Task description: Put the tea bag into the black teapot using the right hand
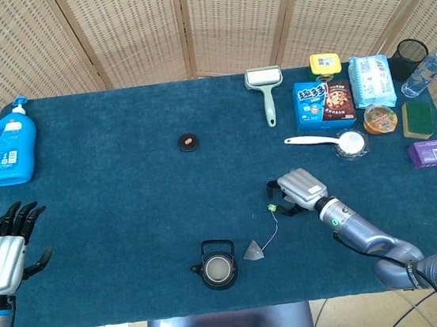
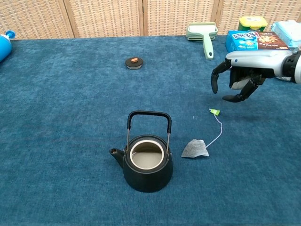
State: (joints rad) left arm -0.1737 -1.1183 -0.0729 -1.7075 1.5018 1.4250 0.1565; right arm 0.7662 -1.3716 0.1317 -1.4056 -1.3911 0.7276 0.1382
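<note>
Progress: early. No part of the transfer is done. The teapot (image 2: 147,162) stands upright on the table (image 2: 61,117) with its lid off and its mouth open; the lid (image 2: 134,62) lies well apart, far beyond it. The tea bag (image 2: 194,149) lies flat on the table just beside the teapot, on the side nearer the right hand. Its string runs up to a small green tag (image 2: 214,111). Nothing is in the pot, as far as the chest view shows. Left to do, by my judgement: grasp the bag or its tag, lift, carry over the mouth, release.

Left hand (image 1: 3,258): at the table's near left edge, fingers spread apart and holding nothing. It is well apart from every task item.

Right hand (image 2: 237,77): hovers above the table with its fingers (image 2: 215,81) apart and curved downward, holding nothing. The tag lies just below and slightly ahead of the fingertips, near but not touching in the chest view; the head view agrees, with the tag just beside the fingertips. The bag itself lies further below the fingers, toward the robot, and the teapot beyond that, to their left. The tag looks the likeliest pick point, being nearest; it is small and flat, so a pinch may slip.
</note>
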